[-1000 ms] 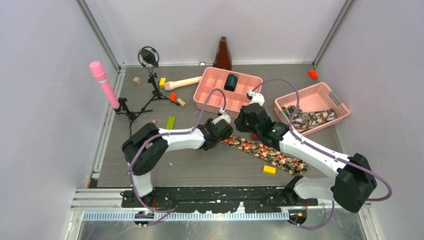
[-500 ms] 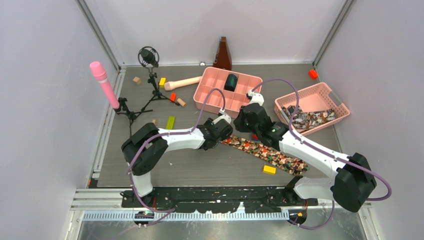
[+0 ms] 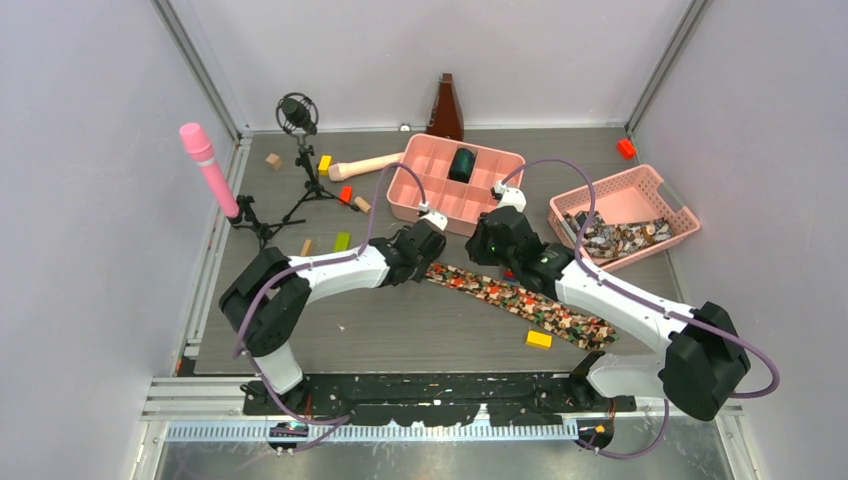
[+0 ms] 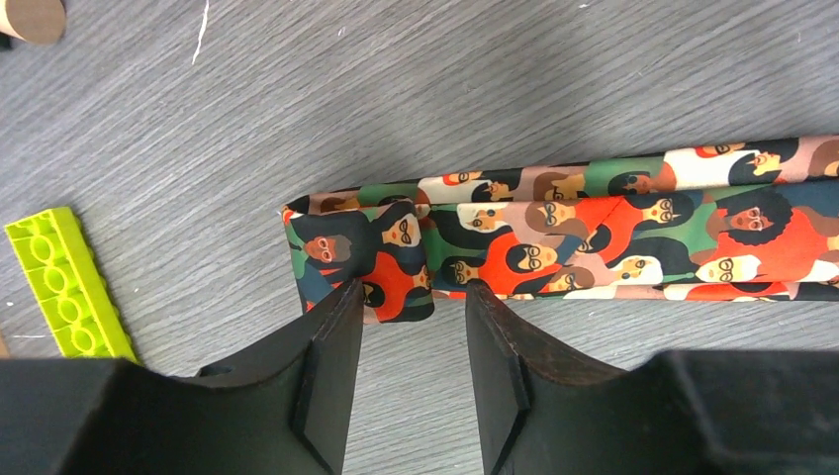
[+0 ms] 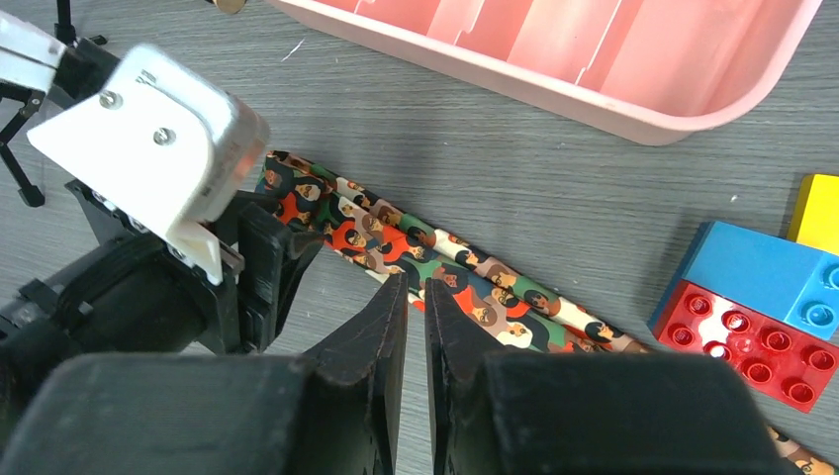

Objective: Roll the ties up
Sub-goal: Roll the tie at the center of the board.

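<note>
One tie [image 3: 520,300], printed with small faces in red, green and cream, lies diagonally across the table's middle. In the left wrist view its left end [image 4: 361,247] is folded over on itself. My left gripper [image 4: 414,297] is open, its fingertips at the near edge of that folded end with part of it between them. It also shows in the top view [image 3: 430,260]. My right gripper [image 5: 416,287] is shut and empty, its tips well above the table, behind the tie [image 5: 396,237]. More ties [image 3: 615,238] lie bunched in the pink basket [image 3: 680,215].
A pink compartment tray [image 3: 430,185] holds a dark cylinder [image 3: 462,163] just behind the grippers. Red [image 5: 752,341] and blue [image 5: 762,272] bricks sit by the tie. A yellow brick [image 3: 539,339], a green brick [image 4: 69,282], a microphone stand [image 3: 300,150] and a pink cylinder on a tripod [image 3: 208,165] are around.
My left gripper has turned a little, its fingertips barely moving. The right gripper has barely moved.
</note>
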Motion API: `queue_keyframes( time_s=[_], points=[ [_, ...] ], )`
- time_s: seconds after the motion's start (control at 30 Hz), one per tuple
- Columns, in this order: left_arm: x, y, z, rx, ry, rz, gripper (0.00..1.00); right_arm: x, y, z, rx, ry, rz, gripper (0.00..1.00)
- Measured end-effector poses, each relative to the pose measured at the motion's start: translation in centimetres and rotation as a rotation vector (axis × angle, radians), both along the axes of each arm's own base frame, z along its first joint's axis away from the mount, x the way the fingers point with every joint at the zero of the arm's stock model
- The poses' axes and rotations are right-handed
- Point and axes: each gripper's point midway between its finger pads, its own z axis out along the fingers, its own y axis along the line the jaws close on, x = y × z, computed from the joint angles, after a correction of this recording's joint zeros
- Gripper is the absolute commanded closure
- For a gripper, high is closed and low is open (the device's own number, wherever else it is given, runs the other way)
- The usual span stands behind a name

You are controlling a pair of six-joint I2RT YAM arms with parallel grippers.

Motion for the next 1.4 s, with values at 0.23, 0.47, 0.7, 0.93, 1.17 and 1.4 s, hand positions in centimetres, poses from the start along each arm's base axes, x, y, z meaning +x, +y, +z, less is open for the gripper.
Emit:
queue_keyframes(
  time_s=[0.23, 0.47, 0.7, 0.93, 1.17, 1.4],
  points=[
    [0.1, 0.4, -0.5, -0.08, 0.058, 0.027, 0.65, 0.1, 0.1, -0.1, 0.006, 0.004, -0.002, 0.81],
    [0.2, 0.5, -0.8, -0.18, 0.111, 0.047, 0.67, 0.2, 0.4, -0.3, 0.014, 0.009, -0.001, 0.81],
    [0.3, 0.4, -0.7, -0.287, 0.162, 0.068, 0.57, 0.3, 0.9, -1.0, 0.016, 0.024, 0.008, 0.81],
    [0.6, 0.8, -0.6, -0.406, 0.213, 0.101, 0.75, 0.7, 2.5, -3.1, 0.036, 0.075, 0.034, 0.81],
    [0.5, 1.0, -0.6, -0.482, 0.248, 0.119, 0.91, 1.7, 4.6, -4.6, 0.059, 0.114, 0.064, 0.81],
    [0.4, 0.8, -0.3, -0.532, 0.269, 0.118, 1.0, 3.0, 6.8, -4.2, 0.107, 0.105, 0.097, 0.89]
  ],
)
